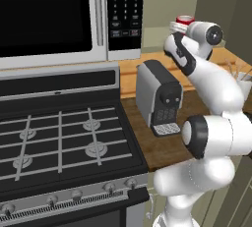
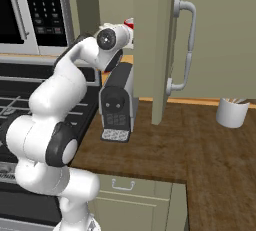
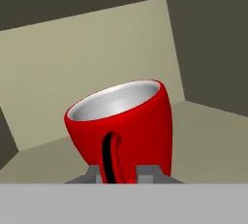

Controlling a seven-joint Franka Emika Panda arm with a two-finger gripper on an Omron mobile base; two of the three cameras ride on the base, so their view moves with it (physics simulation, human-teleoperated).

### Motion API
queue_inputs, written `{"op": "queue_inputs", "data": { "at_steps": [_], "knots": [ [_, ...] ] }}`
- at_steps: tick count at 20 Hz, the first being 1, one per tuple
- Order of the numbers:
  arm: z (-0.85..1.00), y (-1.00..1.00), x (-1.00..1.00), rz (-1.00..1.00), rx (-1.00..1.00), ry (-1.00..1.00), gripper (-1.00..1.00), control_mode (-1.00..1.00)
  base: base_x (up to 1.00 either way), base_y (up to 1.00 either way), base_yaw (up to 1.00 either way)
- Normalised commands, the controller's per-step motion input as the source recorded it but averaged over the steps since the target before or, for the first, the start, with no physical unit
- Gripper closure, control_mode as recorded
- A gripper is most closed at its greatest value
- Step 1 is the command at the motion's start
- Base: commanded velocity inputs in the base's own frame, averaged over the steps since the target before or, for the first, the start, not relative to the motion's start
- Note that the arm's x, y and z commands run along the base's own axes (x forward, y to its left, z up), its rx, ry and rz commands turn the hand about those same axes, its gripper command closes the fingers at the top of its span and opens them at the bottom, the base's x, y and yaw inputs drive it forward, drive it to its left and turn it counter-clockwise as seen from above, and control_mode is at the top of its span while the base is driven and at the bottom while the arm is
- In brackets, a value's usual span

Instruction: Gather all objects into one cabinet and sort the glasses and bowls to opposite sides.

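Observation:
My gripper point(image 3: 121, 173) is shut on the small red cup point(image 3: 123, 126), which tilts with its grey inside toward the camera. The cup hangs inside the sage-green cabinet point(image 3: 97, 48), a little above its pale shelf floor point(image 3: 208, 140), with the back wall behind it. From the base, the red cup point(image 1: 185, 19) peeks out past the raised wrist, and its red rim point(image 2: 129, 23) shows beside the open cabinet door point(image 2: 155, 50) with the curved grey handle point(image 2: 186, 45). The cream mugs and the wooden bowl are out of view.
A grey coffee machine point(image 1: 160, 98) stands on the wooden counter point(image 2: 200, 145) right under the arm. To the left are the stove point(image 1: 59, 137) and the microwave point(image 1: 49, 14). A white utensil pot point(image 2: 232, 111) sits at the counter's back right.

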Motion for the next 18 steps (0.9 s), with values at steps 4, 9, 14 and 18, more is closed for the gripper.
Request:
{"op": "queue_inputs", "data": {
  "at_steps": [4,9,14,18],
  "knots": [
    [0.31,0.46,-0.97,0.0,-0.01,0.01,1.0,-1.0,0.0,0.0,0.0],
    [0.46,0.36,-0.89,0.0,-0.01,0.04,1.0,-1.0,0.0,0.0,0.0],
    [0.38,0.28,-0.8,0.0,0.0,0.09,1.0,-1.0,0.0,0.0,0.0],
    [0.31,0.17,-0.96,0.0,0.0,0.14,1.0,-1.0,0.0,0.0,0.0]
  ]
}}
